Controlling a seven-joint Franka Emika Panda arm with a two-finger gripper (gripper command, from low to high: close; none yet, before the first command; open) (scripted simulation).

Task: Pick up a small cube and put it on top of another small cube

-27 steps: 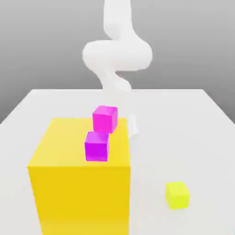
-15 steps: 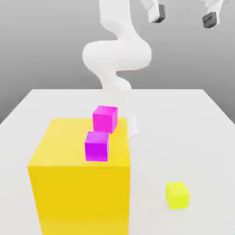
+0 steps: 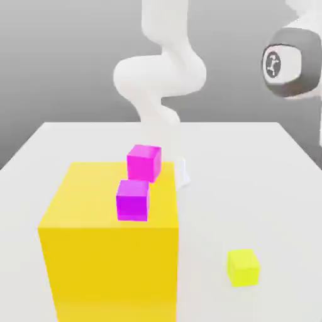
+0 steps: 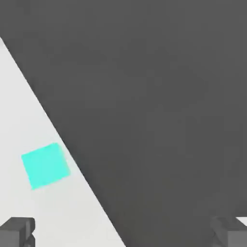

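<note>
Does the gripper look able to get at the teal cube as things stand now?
Probably yes. In the hand view the teal cube lies alone on the white table, nothing on it or touching it, and the gripper is open with its fingers spread wide.

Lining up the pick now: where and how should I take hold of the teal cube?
Grip the teal cube across two opposite flat side faces, coming straight down from above. It lies flat on the white table close to the edge, turned askew to the end effector, so rotate the wide-open fingers to match.
</note>
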